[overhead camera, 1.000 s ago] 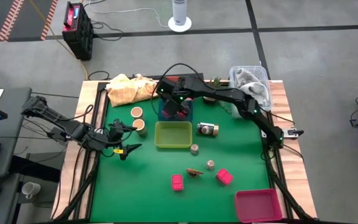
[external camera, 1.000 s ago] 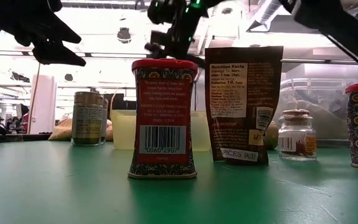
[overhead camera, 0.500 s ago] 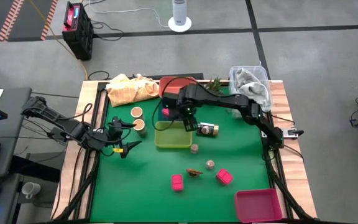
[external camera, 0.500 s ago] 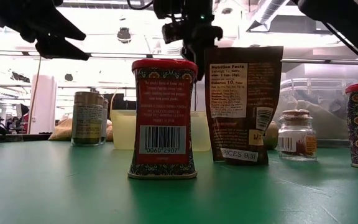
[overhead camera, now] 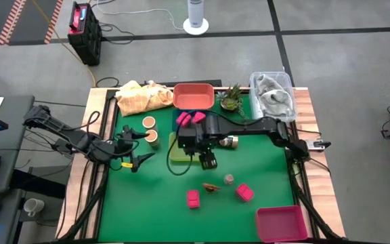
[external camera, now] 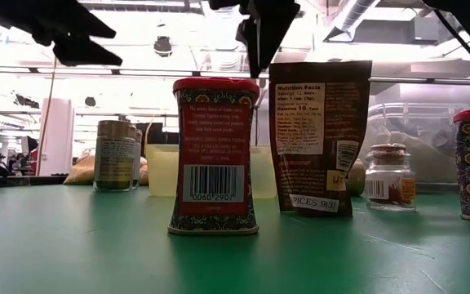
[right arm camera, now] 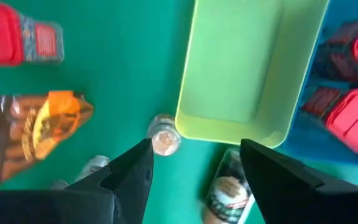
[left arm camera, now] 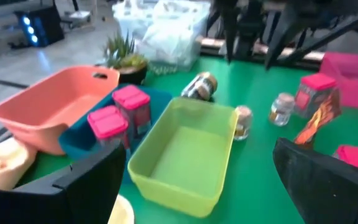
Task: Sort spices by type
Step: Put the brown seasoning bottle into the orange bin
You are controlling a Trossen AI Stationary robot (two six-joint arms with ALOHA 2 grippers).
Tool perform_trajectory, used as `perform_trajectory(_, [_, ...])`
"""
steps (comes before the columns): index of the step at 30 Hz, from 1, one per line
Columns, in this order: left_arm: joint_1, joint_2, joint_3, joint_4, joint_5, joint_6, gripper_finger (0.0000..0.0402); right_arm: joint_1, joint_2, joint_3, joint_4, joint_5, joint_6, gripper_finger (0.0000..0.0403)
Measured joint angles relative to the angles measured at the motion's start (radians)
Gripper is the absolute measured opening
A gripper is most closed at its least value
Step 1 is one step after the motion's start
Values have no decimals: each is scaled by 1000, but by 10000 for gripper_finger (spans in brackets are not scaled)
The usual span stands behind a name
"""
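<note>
A green mat (overhead camera: 154, 196) covers the table, with grey floor around it in the high view. In the middle of the frame lies a yellow-green tray (overhead camera: 176, 153), empty as the left wrist view shows. Above it, a blue tray (left arm camera: 79, 140) already holds two pink-capped spice tins (overhead camera: 190, 118), and an orange tray (overhead camera: 193, 95) stands at the upper middle. A pink tray (overhead camera: 281, 224) waits at the lower right.

The spices not yet sorted are spread over the mat: two tan round jars (overhead camera: 150, 130) at the left of the yellow-green tray, a small glass jar lying on its side (overhead camera: 229, 141) at its right, two tiny cork-topped jars (overhead camera: 229, 179) (right arm camera: 163, 142) below it, a brown pouch (overhead camera: 212, 188) and two more pink-capped tins (overhead camera: 193, 198) (overhead camera: 244, 193) in the lower middle.

The right gripper (overhead camera: 207, 160) hangs over the lower right corner of the yellow-green tray, fingers wide apart and holding nothing; in its wrist view one tiny jar sits just between the fingertips. The left gripper (overhead camera: 135, 153) waits at the left edge of the mat, also spread open and empty.

I judge the tiny jar to be light, stiff and smooth, maybe fragile if it is glass. It could slip or tip, so the fingers should close across its round body, low and centred, not on the cork.
</note>
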Motion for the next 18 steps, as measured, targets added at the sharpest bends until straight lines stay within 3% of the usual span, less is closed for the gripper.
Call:
perform_trajectory(11, [0,-10,0,0,42,2,389,11,1,-130,27,-55,233,276])
perform_trajectory(18, [0,-10,0,-1,55,8,389,8,-17,-305,89,-64,325,276])
